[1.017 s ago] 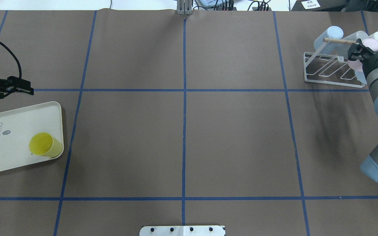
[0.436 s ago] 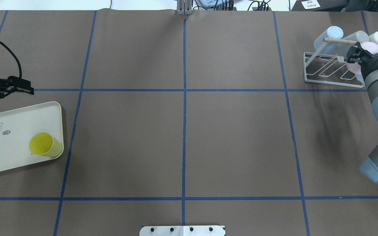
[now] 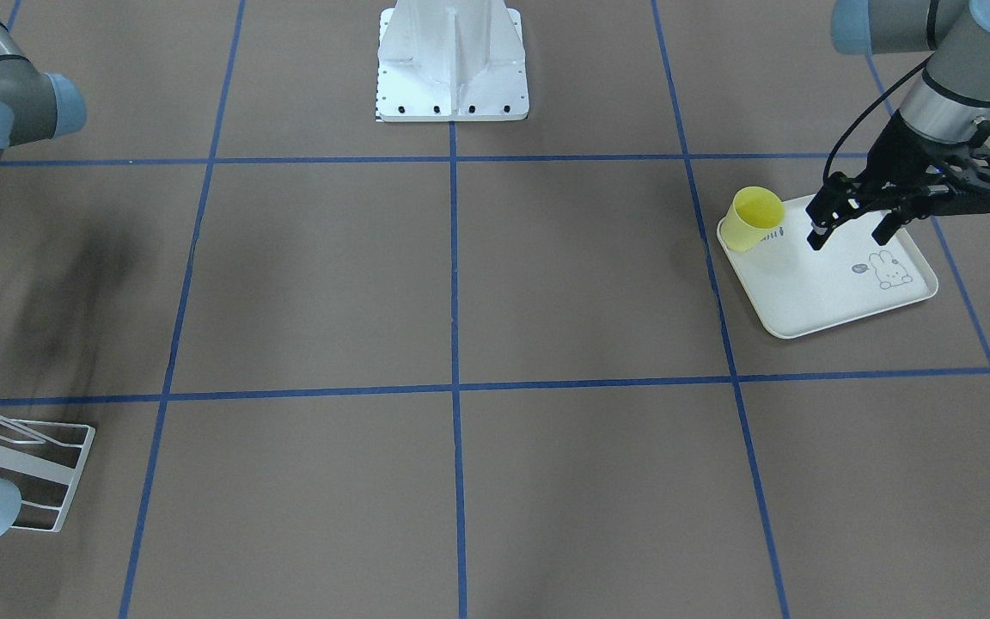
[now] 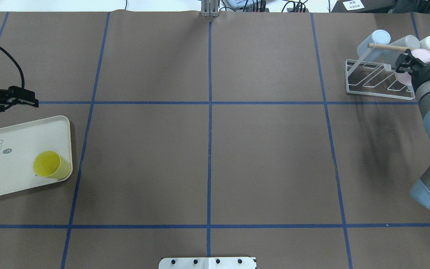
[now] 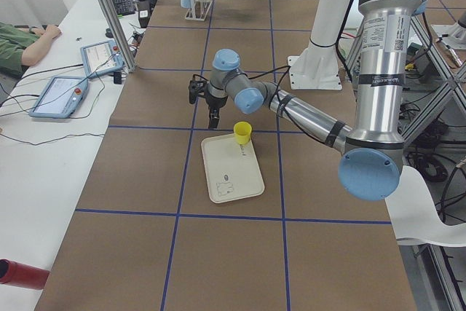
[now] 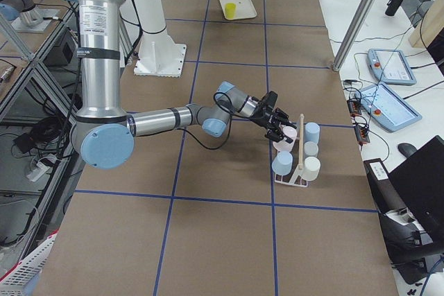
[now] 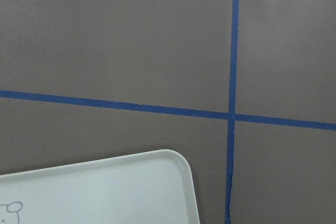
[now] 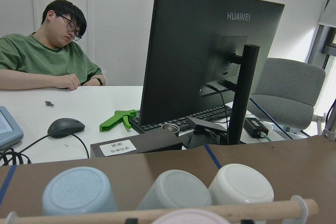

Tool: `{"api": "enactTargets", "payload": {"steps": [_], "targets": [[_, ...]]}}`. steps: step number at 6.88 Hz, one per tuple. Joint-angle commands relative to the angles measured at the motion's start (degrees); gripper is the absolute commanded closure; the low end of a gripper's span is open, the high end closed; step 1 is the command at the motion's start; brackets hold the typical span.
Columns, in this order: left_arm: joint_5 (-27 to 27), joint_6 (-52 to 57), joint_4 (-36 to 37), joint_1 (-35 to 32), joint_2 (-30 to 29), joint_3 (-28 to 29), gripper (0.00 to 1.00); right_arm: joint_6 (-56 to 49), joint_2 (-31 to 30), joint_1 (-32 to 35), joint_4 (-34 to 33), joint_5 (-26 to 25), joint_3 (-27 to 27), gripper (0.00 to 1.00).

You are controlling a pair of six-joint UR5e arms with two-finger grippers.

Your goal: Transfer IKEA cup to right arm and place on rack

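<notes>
One yellow cup (image 4: 50, 164) stands upright in the near right corner of the cream tray (image 4: 9, 179) at the desk's (image 4: 267, 160) left, apart from the left tool (image 3: 849, 230), which hangs released near the tray. At the far right, the right tool (image 4: 403, 64) is at a pink cup (image 4: 422, 56) on the rack (image 4: 375, 80); whether it grips I cannot tell.

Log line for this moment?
left hand: open, empty | yellow cup: upright on rabbit tray, ungrasped | right hand: at rack beside pink cup, grip unclear | handover: not started
</notes>
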Motion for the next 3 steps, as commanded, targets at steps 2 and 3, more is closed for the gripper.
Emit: {"api": "enactTargets", "payload": {"steps": [2, 3], "targets": [[0.0, -0.19, 0.0, -0.01, 0.0, -0.32, 0.0, 0.01, -0.06, 0.01, 0.0, 0.01, -0.52, 0.53], [0.0, -0.19, 0.0, -0.01, 0.0, -0.32, 0.0, 0.09, -0.06, 0.01, 0.0, -0.08, -0.52, 0.01]]}}
